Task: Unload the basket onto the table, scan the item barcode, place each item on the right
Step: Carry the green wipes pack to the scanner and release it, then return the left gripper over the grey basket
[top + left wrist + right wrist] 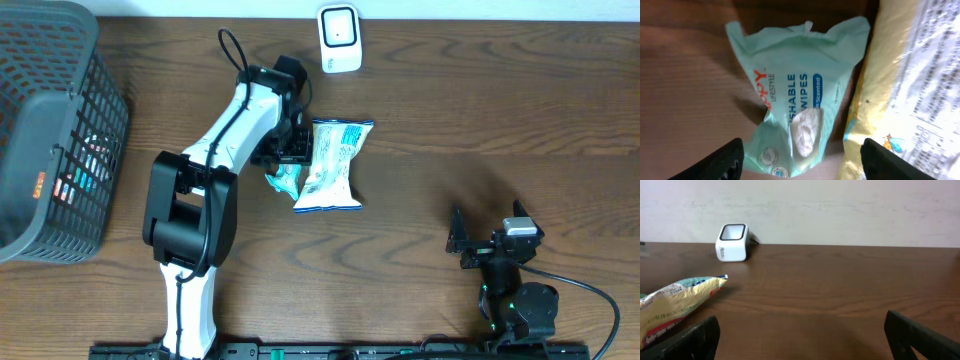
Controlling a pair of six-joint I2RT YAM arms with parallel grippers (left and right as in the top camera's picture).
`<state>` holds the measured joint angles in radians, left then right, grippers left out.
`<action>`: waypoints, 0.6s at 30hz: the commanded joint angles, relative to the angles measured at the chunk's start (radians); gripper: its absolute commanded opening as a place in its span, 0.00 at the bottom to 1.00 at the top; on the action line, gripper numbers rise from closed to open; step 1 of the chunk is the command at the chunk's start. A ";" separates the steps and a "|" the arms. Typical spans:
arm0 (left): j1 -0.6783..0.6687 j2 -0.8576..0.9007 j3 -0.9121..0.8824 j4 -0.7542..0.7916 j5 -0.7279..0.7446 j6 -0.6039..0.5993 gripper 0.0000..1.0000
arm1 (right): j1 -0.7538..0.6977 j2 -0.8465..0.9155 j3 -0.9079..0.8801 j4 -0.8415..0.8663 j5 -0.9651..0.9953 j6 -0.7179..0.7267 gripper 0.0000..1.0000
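A teal pack of wipes [795,100] lies flat on the wooden table, crumpled, its label facing up. My left gripper [802,148] hangs over it, open, one black finger on each side of the pack's lower end and neither touching it. From overhead the pack [283,181] peeks out beneath the left gripper [290,150]. A blue-and-white snack bag [333,165] rests right beside it, touching its edge. The white barcode scanner [339,38] stands at the table's back edge. My right gripper [462,240] sits open and empty near the front right.
A dark mesh basket [50,130] holding some items occupies the far left. The right wrist view shows the scanner [732,242] by the wall and the snack bag [670,305] at the left.
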<state>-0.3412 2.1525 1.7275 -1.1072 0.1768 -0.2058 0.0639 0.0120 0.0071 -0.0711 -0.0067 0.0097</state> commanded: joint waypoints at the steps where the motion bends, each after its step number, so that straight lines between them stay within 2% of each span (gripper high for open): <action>1: 0.019 -0.045 0.098 -0.042 -0.013 0.002 0.75 | 0.007 -0.004 -0.001 -0.005 0.000 -0.011 0.99; 4: 0.024 -0.066 0.156 -0.081 -0.013 0.003 0.79 | 0.007 -0.004 -0.001 -0.005 0.000 -0.011 0.99; 7: 0.031 -0.100 0.197 -0.095 -0.013 0.003 0.97 | 0.007 -0.004 -0.001 -0.005 0.000 -0.011 0.99; 18: 0.116 -0.338 0.221 0.006 -0.014 0.010 0.98 | 0.007 -0.004 -0.001 -0.005 0.000 -0.011 0.99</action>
<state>-0.2649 1.8938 1.9202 -1.1168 0.1734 -0.2058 0.0639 0.0120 0.0071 -0.0711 -0.0067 0.0097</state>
